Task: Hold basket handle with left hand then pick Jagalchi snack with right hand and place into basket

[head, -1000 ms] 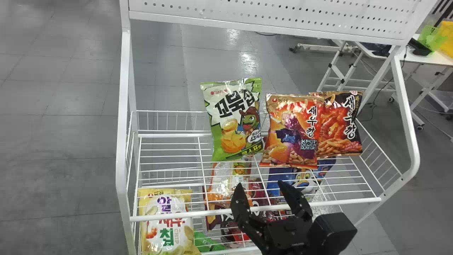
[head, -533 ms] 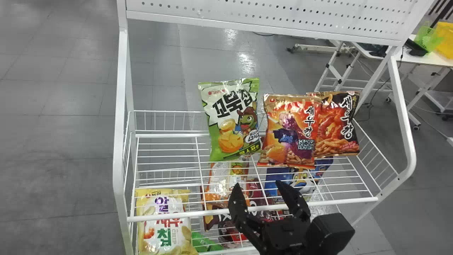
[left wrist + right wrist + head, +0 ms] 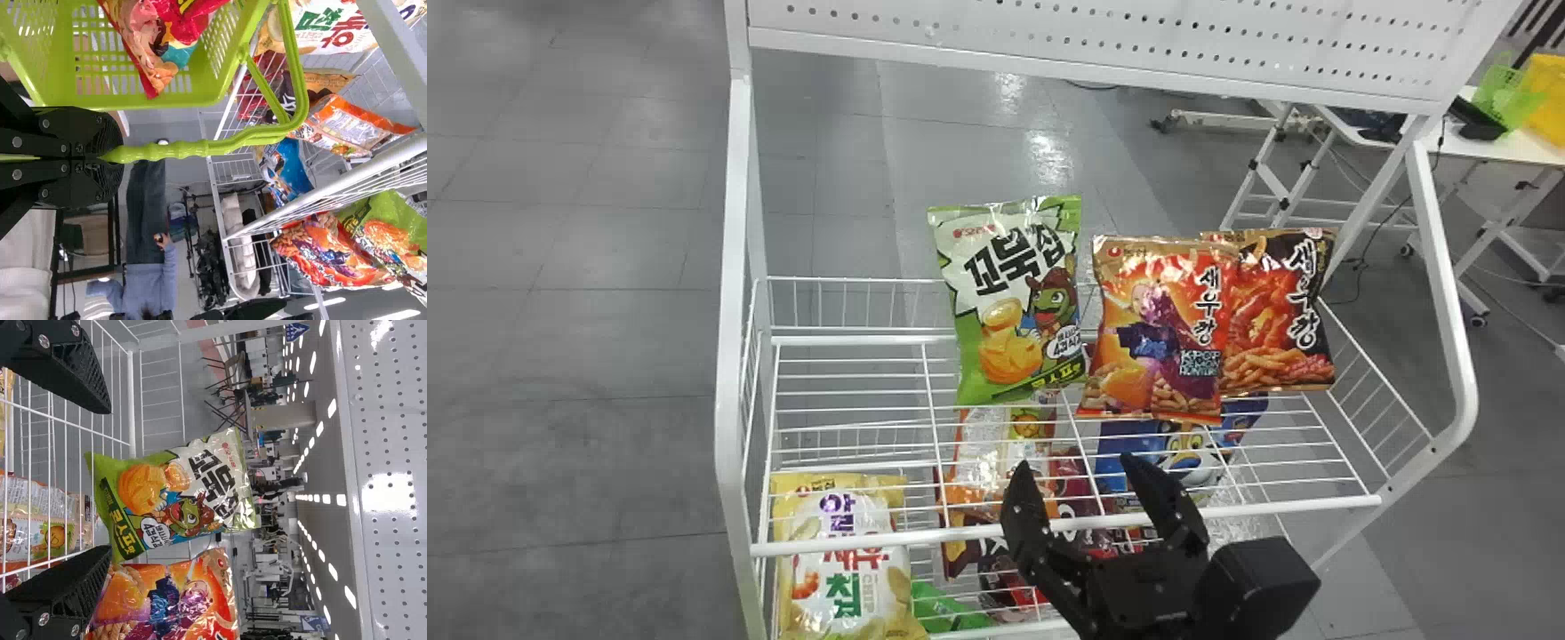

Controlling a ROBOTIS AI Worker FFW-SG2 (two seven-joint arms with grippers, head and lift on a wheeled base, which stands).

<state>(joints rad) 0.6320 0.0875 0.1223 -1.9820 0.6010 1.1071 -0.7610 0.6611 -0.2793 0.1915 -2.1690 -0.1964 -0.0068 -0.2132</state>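
Jagalchi snack (image 3: 175,32), seemingly the red bag inside your green basket (image 3: 143,101), could spill if the handle (image 3: 190,149) twists in your left pincer (image 3: 112,158), clamped round it, while your right pincer (image 3: 1076,459) gapes empty near the rack (image 3: 734,267).

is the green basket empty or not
Not empty: the left wrist view shows a red snack bag inside the green basket, within its slotted walls.

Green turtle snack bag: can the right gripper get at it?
Likely yes: right gripper is open before the green turtle snack bag, nothing seen between, though the orange-red bag beside it may crowd a finger.
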